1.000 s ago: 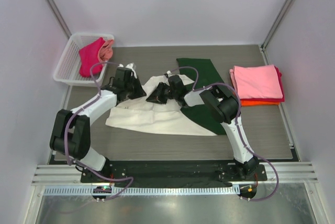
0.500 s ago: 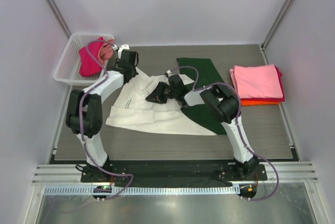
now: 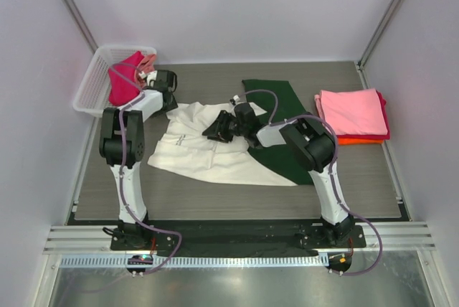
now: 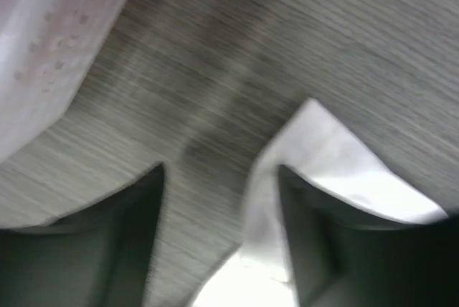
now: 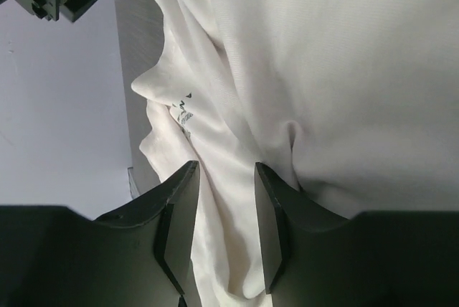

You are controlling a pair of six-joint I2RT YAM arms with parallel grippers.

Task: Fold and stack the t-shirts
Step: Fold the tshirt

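Closest to the arm bases, the cream t-shirt lies spread on the grey tabletop, its near hem running roughly straight across. On the middle of that shirt sits the right claw. Its fingers are drawn in to a narrow gap over the cream cloth, pinching nothing. Just right of the shirt's body, a separate dark green cloth fans out flat toward the far side.

At the shirt's far left corner hangs the left claw, fingers spread wide and gripping nothing. Bare tabletop shows through the gap, and the cloth corner lies against the inner side of one finger.

Well to the right of the shirt is a folded stack: a pink t-shirt on top, a red t-shirt edge beneath, and an orange t-shirt lowest.

Beyond the shirt's far left corner stands a white mesh basket, which holds a crumpled magenta t-shirt and some paler pink cloth.
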